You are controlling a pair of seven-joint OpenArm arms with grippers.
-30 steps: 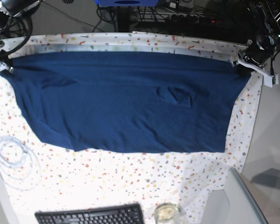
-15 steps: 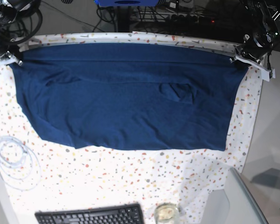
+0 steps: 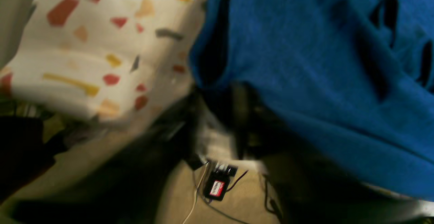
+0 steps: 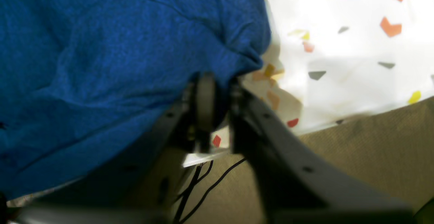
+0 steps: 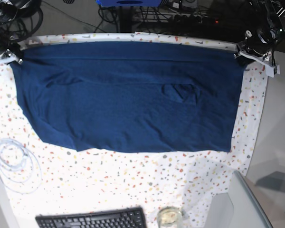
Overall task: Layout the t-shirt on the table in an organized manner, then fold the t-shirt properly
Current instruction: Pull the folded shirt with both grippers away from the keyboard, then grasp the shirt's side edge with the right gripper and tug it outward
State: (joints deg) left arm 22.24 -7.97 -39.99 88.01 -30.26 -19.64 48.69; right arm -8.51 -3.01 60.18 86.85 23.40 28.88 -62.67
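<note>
Navy fabric, the t-shirt (image 5: 128, 95), is spread wide across the far half of the table (image 5: 133, 180), its far edge lying along the table's back edge and one raised wrinkle (image 5: 180, 95) showing right of centre. The near hem runs unevenly, stepping down towards the base view's right.

The left gripper (image 5: 249, 50) is seen at the shirt's far corner on the base view's right, the right gripper (image 5: 7, 53) at the far corner on that view's left. In the right wrist view the corner of the cloth is bunched just above the dark fingers (image 4: 205, 101); a narrow gap is seen between them, but whether cloth is pinched there cannot be told. In the left wrist view the picture is blurred, and it cannot be told whether the jaws are apart or clamped on the corner.

The step in hand is judged to be the laying-out: the shirt pulled taut by its two far corners and set down. To do it well, both corners should be let go together and low, so that no cloth is dragged back or flicked over. The arms should be drawn away outward, clear of the fabric. The wrinkle and the crooked near hem should be smoothed before any fold is begun, as a fold made over them would be carried into the finished shape.
</note>
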